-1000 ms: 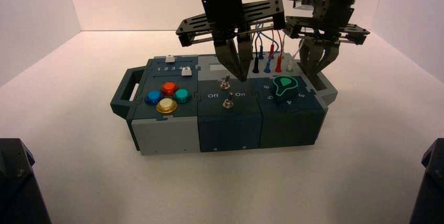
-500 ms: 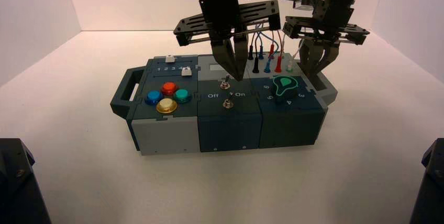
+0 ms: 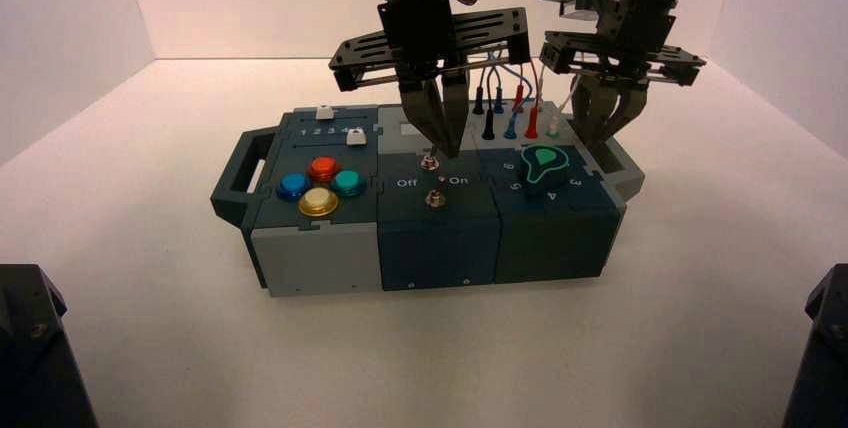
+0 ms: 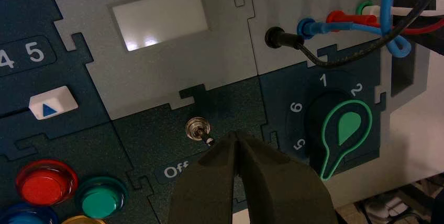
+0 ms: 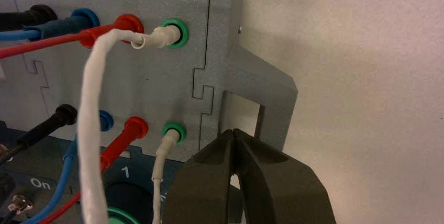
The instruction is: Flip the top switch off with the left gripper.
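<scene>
Clock bearings read in the high view, with the top switch (image 3: pixel 430 162) as dial centre. Top switch: a small silver toggle on a hex nut, set in the box's dark middle panel, just below the pale label plate (image 3: pixel 412 129), which lies near 11 o'clock. In the left wrist view its lever leans away from the plate, toward the left claw (image 4: pixel 235 134). Left claw: narrow, tapered fingers together, tips lowered just beside the lever near 2 o'clock; cannot tell whether they touch it. Nothing visible between the fingers. "Off" lettering (image 3: pixel 407 183) at 8 o'clock, "On" (image 3: pixel 458 180) between 4 and 5. Second toggle (image 3: pixel 436 198) at 6 o'clock, past the lettering. Four coloured buttons, the red one (image 3: pixel 323 170) and green one (image 3: pixel 348 183) among them, sit between 8 and 9 o'clock; two white sliders (image 3: pixel 356 136) near 10. Green-outlined dark knob (image 3: pixel 545 166) at 3 o'clock; wires (image 3: pixel 531 120) plugged into the grey panel around 2. Right claw (image 5: pixel 234 131): parked over the handle (image 3: pixel 622 170) at the box's 3 o'clock end, fingers together, likewise narrow. Box (image 3: pixel 325 258) rests on a pale worktop (image 3: pixel 200 348).
</scene>
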`<state>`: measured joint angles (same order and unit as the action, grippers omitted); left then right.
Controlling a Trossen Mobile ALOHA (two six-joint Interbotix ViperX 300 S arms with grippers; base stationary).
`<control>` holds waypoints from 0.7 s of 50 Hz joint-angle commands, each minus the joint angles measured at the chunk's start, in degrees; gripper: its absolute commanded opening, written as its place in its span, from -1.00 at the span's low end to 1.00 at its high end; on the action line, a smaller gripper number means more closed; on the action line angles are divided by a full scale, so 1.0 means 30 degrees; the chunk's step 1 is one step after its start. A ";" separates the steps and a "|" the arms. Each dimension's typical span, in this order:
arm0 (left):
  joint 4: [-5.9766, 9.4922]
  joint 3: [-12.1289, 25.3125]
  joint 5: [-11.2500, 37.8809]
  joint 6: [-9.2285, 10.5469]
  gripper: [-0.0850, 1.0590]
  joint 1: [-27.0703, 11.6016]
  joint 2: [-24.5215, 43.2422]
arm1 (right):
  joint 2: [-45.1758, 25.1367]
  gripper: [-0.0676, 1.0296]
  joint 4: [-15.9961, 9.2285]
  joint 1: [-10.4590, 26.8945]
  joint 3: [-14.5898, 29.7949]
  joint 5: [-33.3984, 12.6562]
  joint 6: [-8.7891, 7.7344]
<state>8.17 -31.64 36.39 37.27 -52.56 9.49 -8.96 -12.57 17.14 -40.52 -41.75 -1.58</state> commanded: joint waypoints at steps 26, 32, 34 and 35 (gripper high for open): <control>-0.0088 0.0059 0.0088 -0.0088 -0.91 0.0410 -0.0293 | -0.0996 -0.92 0.0088 0.0322 -0.0234 -0.0088 -0.0293; -0.0146 0.0000 0.0117 -0.0088 -0.91 0.0586 -0.0293 | -0.1025 -0.92 0.0088 0.0322 -0.0234 -0.0117 -0.0293; -0.0176 -0.0029 0.0117 -0.0088 -0.91 0.0615 -0.0322 | -0.1055 -0.92 0.0088 0.0322 -0.0205 -0.0117 -0.0293; -0.0176 -0.0059 0.0117 -0.0088 -0.91 0.0615 -0.0322 | -0.1055 -0.92 0.0088 0.0322 -0.0205 -0.0146 -0.0293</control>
<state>8.00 -31.99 36.39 37.09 -51.50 9.67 -9.14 -12.48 17.23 -40.43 -41.92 -1.58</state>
